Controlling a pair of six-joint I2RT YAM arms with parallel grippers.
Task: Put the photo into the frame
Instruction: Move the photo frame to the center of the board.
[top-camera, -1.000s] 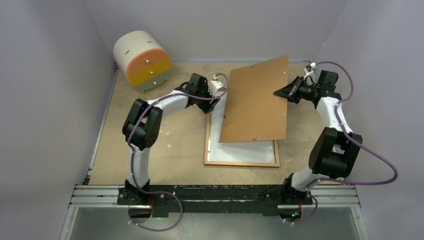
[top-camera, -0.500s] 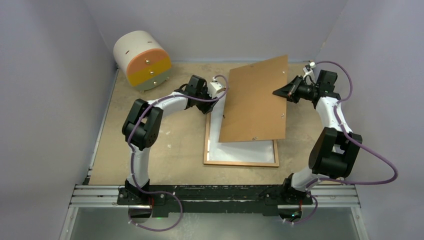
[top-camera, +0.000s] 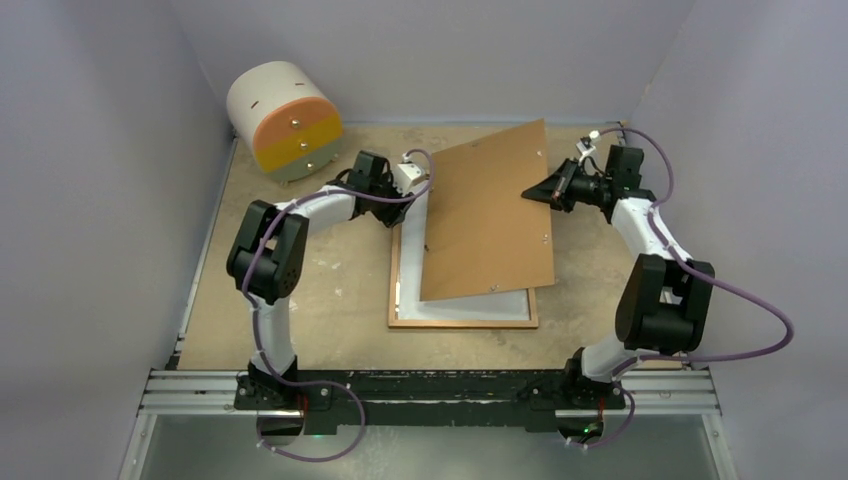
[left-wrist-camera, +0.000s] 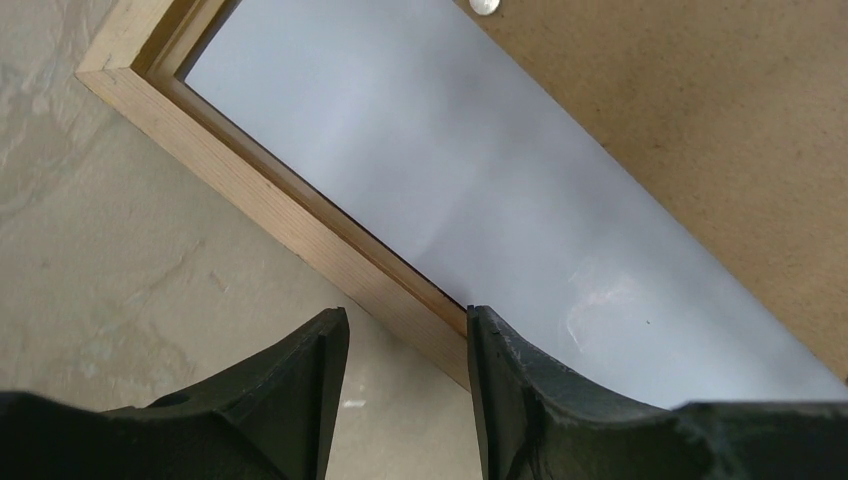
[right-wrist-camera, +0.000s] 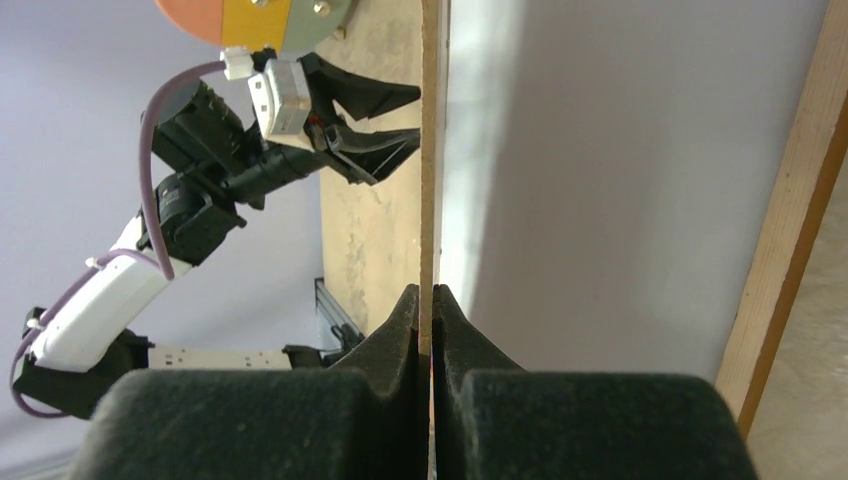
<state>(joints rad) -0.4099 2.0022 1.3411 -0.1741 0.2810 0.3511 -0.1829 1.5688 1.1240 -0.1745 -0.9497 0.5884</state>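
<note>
The orange-brown wooden frame (top-camera: 460, 323) lies flat on the table. A white sheet (top-camera: 470, 305) fills it, seemingly the photo's plain back; no printed side shows. My right gripper (top-camera: 532, 192) is shut on the right edge of the brown backing board (top-camera: 485, 220), which slants over the frame with its right side raised. In the right wrist view the fingertips (right-wrist-camera: 426, 295) pinch the board's thin edge (right-wrist-camera: 431, 150). My left gripper (top-camera: 403, 208) is open astride the frame's left rail (left-wrist-camera: 270, 200): one finger (left-wrist-camera: 500, 370) is inside, against the rail, the other (left-wrist-camera: 310, 390) is outside over the table.
A white cylindrical drawer unit (top-camera: 283, 120) with an orange, yellow and pale front stands at the back left. Lilac walls close in the left, back and right sides. A metal rail (top-camera: 430, 385) carrying both arm bases runs along the near edge.
The frame has slid left across the table together with my left gripper. My right gripper and the backing board moved left with it. The left jaws have narrowed.
</note>
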